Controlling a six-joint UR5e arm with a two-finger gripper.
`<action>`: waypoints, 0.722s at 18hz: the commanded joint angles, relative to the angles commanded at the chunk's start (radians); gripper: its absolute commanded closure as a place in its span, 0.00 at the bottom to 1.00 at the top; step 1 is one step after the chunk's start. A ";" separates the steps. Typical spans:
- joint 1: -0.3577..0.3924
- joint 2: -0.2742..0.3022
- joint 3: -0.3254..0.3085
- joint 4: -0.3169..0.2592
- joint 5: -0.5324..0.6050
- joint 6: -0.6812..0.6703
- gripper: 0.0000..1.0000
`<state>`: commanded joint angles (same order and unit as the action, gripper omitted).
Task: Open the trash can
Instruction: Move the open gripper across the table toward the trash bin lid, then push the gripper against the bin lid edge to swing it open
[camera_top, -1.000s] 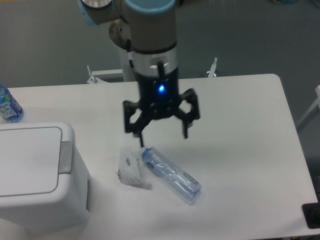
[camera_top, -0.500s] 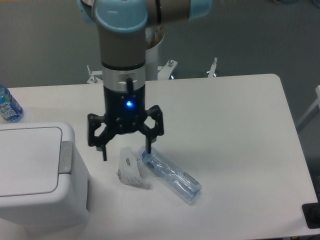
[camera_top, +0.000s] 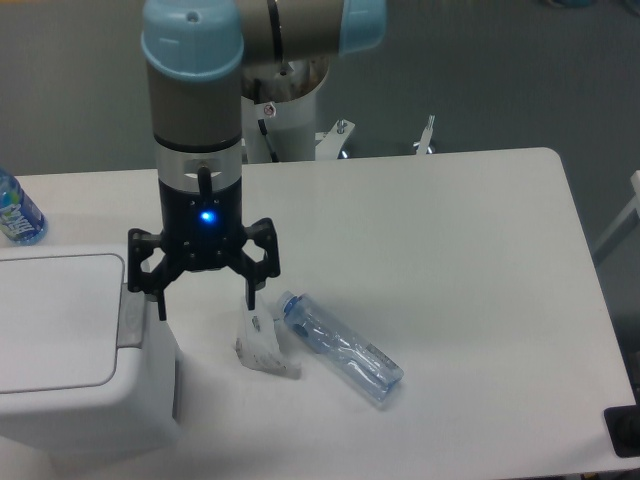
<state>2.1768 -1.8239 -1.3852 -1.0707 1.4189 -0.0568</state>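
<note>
**Open gripper hangs by the bin's button edge**

At the far left edge, a small bottle (camera_top: 17, 212) with a blue label stands on the white table (camera_top: 450, 250), partly cut off by the frame. Just below it, at the lower left corner, sits the bin (camera_top: 70, 350): a boxy white container with rounded corners, far larger than either bottle. Its flat lid (camera_top: 55, 320) lies closed, and the grey button strip (camera_top: 131, 318) runs along the lid's right side.

Right of the strip, the gripper (camera_top: 205, 300) hangs from the arm (camera_top: 195, 110), which comes down from the top of the view. A blue light glows on the gripper's black body. The jaws stand wide apart and hold nothing. One fingertip (camera_top: 161, 308) points down right at the bin's right edge, beside the strip; whether it touches the bin cannot be told. The other finger comes down over the table, just above a crumpled white wrapper (camera_top: 262, 345).

The wrapper lies on the table close to the bin's right side. Just beside it, further right, a clear bottle (camera_top: 340, 347) lies on its side, its cap toward the wrapper and its base angled toward the lower right. The table's right half stretches on to its rounded far corner.
</note>
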 joint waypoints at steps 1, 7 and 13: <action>-0.005 0.002 -0.003 -0.002 0.002 0.000 0.00; -0.009 0.000 -0.014 -0.002 0.003 0.000 0.00; -0.014 -0.002 -0.020 0.000 0.003 0.000 0.00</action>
<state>2.1629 -1.8254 -1.4051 -1.0707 1.4220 -0.0568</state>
